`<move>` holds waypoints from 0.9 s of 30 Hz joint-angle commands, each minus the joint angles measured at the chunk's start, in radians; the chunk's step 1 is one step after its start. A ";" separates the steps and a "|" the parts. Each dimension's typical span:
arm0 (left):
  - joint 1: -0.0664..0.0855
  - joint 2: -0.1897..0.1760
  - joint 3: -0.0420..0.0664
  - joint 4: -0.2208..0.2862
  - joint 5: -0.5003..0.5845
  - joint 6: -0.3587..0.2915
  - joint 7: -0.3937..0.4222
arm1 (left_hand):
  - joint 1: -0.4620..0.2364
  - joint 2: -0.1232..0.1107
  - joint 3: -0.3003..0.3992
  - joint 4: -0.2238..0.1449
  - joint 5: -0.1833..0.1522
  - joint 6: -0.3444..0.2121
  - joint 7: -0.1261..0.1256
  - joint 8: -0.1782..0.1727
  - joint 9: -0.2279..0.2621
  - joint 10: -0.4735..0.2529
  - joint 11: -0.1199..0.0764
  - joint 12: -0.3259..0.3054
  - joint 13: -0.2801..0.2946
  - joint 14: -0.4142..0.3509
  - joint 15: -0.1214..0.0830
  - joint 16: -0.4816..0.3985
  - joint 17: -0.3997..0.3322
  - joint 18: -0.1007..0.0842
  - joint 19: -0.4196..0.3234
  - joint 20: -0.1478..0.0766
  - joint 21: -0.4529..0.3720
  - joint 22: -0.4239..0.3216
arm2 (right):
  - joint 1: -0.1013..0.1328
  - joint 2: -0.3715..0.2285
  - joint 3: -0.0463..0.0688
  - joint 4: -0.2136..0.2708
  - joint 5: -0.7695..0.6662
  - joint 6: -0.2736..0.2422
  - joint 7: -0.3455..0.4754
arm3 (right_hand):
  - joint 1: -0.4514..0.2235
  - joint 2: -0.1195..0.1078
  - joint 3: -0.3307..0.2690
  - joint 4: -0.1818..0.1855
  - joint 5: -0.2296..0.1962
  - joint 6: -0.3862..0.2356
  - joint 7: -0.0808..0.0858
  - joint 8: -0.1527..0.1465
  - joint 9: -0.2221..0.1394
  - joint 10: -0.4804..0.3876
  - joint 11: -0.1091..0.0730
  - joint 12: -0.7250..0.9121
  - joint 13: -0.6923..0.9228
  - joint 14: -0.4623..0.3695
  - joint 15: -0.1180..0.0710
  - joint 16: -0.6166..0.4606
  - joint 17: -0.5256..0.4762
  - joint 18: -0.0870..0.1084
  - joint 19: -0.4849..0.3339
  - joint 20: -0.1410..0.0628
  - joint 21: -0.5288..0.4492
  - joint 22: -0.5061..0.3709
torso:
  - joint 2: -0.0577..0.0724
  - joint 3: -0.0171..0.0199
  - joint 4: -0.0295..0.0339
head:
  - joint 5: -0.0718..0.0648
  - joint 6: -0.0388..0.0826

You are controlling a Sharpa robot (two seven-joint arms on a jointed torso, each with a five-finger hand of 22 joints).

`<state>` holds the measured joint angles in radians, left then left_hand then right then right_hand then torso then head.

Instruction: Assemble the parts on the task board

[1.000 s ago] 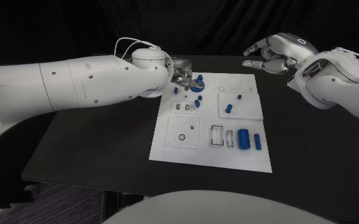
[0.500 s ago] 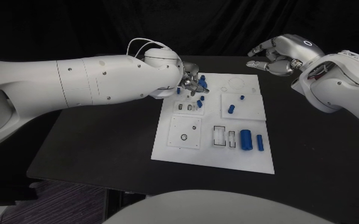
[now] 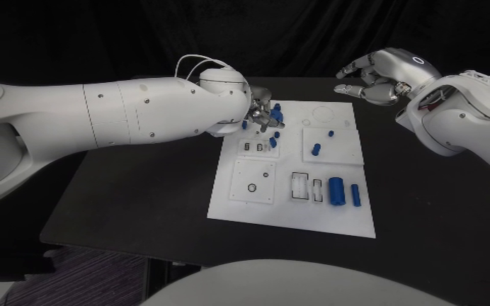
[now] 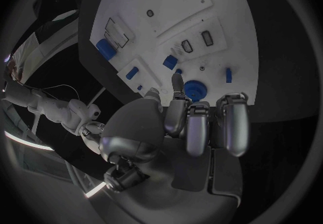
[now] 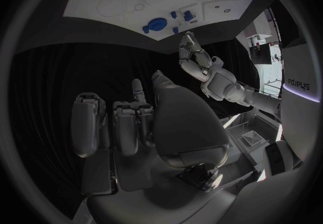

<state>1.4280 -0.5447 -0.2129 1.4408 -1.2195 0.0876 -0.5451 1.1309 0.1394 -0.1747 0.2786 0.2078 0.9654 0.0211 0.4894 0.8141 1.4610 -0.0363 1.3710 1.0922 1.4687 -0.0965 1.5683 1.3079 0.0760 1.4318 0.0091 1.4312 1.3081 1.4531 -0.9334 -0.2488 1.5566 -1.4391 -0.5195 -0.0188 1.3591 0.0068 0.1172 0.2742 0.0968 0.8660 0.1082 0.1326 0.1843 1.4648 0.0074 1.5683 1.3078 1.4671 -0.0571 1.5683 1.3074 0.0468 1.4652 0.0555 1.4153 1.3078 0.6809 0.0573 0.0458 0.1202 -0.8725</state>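
1. Step in hand: reaching for the small blue part in front of the round one near the far left corner of the task board (image 3: 245, 207).
2. Left hand (image 3: 263, 112) low over that corner, fingers bent down and side by side, one fingertip right beside the round blue part.
3. Hard to see past the fingers from the left wrist view, so cannot tell if holding the part or only touching it. Looks a little apart from the hand in the right wrist view, but only maybe.
4. Right hand (image 3: 376, 79) up in the air past the far right corner of the board, well apart from every part. Fingers curled in, nothing in them.
5. Other parts lying on the board: two long blue pegs (image 3: 336, 190) side by side near the front right, two small blue pegs (image 3: 316, 149) on the right square plate, and a few tiny blue bits just beside the left hand.
6. Board flat in the middle of the black counter (image 3: 133, 200).
7. Most of the job not done yet, going by the many loose parts and open holes.
8. Next move, as a guess: pinch the small blue part from both sides, lift it straight up, then find its hole.
9. Needs a soft, slow grip. Easy to bump the tiny blue bits close by and knock them over.
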 commanded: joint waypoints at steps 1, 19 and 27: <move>-0.005 0.006 0.001 -0.001 0.009 -0.012 0.000 | 0.001 0.005 -0.002 0.006 0.004 0.016 -0.001 -0.007 -0.001 0.110 -0.015 0.200 0.479 0.102 -0.006 0.003 0.263 -0.015 0.007 0.001 0.002 0.003 | -0.001 0.002 0.001 0.002 -0.001 -0.003 -0.018 | -0.002 0.007 -0.002 -0.002 0.006 0.007 0.002 -0.004 0.000 0.106 0.008 0.003 0.263 0.104 0.008 0.002 0.263 -0.008 0.029 0.005 -0.006 0.212 | 0.001 -0.0017 -0.0020 | -0.002 0.000; -0.038 0.009 0.001 -0.005 0.009 -0.040 0.002 | -0.003 0.015 0.001 0.008 0.001 0.053 -0.009 -0.019 0.007 0.110 -0.019 0.200 0.479 0.102 -0.010 0.003 0.263 -0.013 0.005 -0.002 -0.003 -0.001 | -0.001 0.004 0.001 -0.002 -0.001 0.009 -0.015 | -0.002 0.007 -0.002 -0.003 0.007 0.005 0.002 -0.006 0.000 0.106 0.008 0.003 0.263 0.103 0.009 -0.001 0.260 -0.007 0.027 0.005 -0.009 0.211 | 0.001 -0.0035 0.0005 | -0.006 0.000; -0.045 0.015 0.001 -0.013 0.009 -0.036 0.005 | -0.004 0.017 0.002 0.007 0.001 0.056 -0.010 -0.021 0.008 0.110 -0.020 0.200 0.479 0.102 -0.010 0.003 0.263 -0.013 0.005 -0.002 -0.004 -0.002 | -0.002 0.005 0.001 -0.005 -0.001 0.022 -0.013 | -0.002 0.007 -0.002 -0.003 0.008 0.005 0.002 -0.006 0.000 0.106 0.008 0.003 0.263 0.102 0.009 -0.003 0.259 -0.007 0.027 0.006 -0.010 0.210 | -0.001 -0.0027 -0.0003 | -0.010 0.000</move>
<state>1.3850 -0.5321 -0.2131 1.4289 -1.2161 0.0589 -0.5481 1.1249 0.1450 -0.1718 0.2815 0.2078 1.0150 0.0143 0.4734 0.8210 1.4578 -0.0395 1.3710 1.0922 1.4651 -0.1000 1.5683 1.3077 0.0762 1.4316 0.0091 1.4311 1.3069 1.4531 -0.9286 -0.2488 1.5522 -1.4389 -0.5080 -0.0198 1.3591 0.0067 0.1173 0.2742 0.1003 0.8660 0.1082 0.1326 0.1842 1.4649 0.0074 1.5683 1.3078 1.4671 -0.0571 1.5681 1.3074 0.0468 1.4652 0.0555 1.4094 1.3076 0.6809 0.0543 0.0465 0.1108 -0.8725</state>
